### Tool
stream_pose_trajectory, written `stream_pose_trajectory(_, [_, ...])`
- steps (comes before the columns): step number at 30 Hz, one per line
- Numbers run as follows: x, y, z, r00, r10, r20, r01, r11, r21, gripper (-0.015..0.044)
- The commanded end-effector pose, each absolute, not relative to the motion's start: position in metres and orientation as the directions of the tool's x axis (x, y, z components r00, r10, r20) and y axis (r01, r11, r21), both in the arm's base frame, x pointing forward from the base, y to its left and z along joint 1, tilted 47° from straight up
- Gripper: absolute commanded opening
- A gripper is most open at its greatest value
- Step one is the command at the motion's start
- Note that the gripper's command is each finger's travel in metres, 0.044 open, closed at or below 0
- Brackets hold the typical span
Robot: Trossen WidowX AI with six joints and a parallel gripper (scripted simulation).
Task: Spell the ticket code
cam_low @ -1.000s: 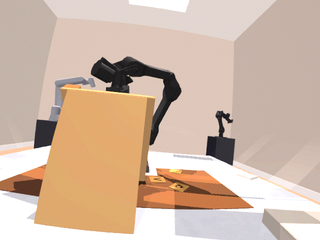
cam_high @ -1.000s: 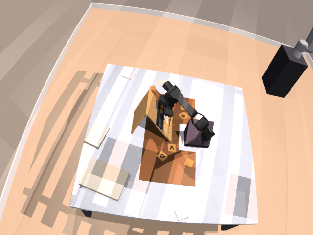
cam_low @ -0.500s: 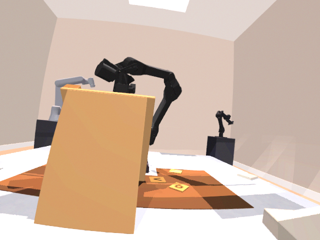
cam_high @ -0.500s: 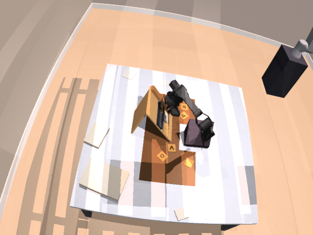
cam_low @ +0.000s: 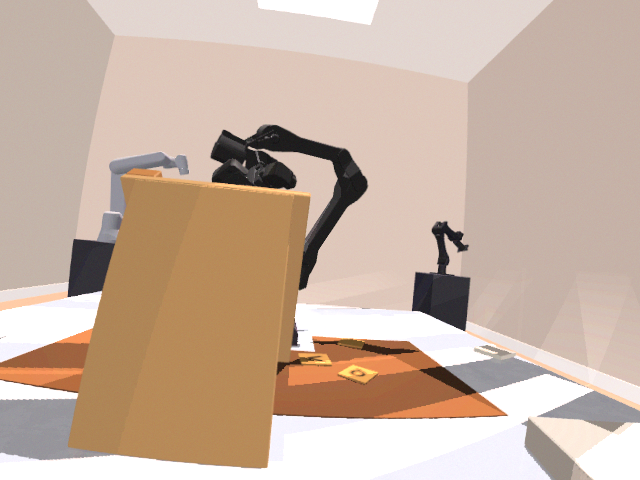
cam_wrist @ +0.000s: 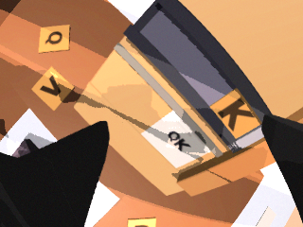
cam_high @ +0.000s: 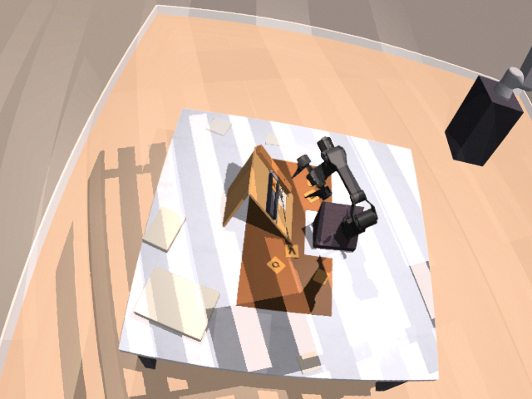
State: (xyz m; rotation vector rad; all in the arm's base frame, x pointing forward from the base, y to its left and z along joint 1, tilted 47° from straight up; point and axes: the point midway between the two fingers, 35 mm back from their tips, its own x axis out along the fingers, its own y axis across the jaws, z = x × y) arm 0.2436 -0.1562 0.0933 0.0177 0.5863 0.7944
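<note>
My gripper (cam_high: 299, 186) (cam_wrist: 189, 126) is open and empty, fingers spread in front of the tilted board (cam_low: 196, 320) (cam_wrist: 265, 38). A K tile (cam_high: 273, 185) (cam_wrist: 235, 113) sits in the dark rail (cam_high: 272, 201) (cam_wrist: 182, 59) against its closed end; the rest of the rail is empty. The ticket (cam_wrist: 163, 134) below shows two letters, the second K, the first O or Q. A V tile (cam_high: 292, 250) (cam_low: 314, 359) (cam_wrist: 53, 88) and an O or Q tile (cam_high: 275, 264) (cam_low: 357, 373) (cam_wrist: 53, 38) lie beyond the rail's open end.
A shaded tile (cam_high: 320, 276) (cam_low: 351, 343) lies on the orange mat (cam_high: 258, 296) (cam_low: 403, 403). Another tile (cam_high: 311, 196) (cam_wrist: 142, 222) lies near the gripper. The dark arm base (cam_high: 335, 223) stands beside the mat. Pale slabs (cam_high: 178, 302) lie on the counter.
</note>
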Motion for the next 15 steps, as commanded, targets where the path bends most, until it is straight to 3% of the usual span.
stream_pose_trajectory(1, [0.1974, -0.1534, 0.1358, 0.781, 0.530, -0.330, -0.623, 0.637, -0.453, 0.0440])
stream_pose_trajectory(5, [0.1902, -0.1528, 0.1421, 0.818, 0.490, -0.302, -0.562, 0.565, -0.605, 0.0440])
stream_pose_trajectory(15, [0.1900, -0.1527, 0.1423, 0.819, 0.489, -0.301, -0.560, 0.563, -0.608, 0.0440])
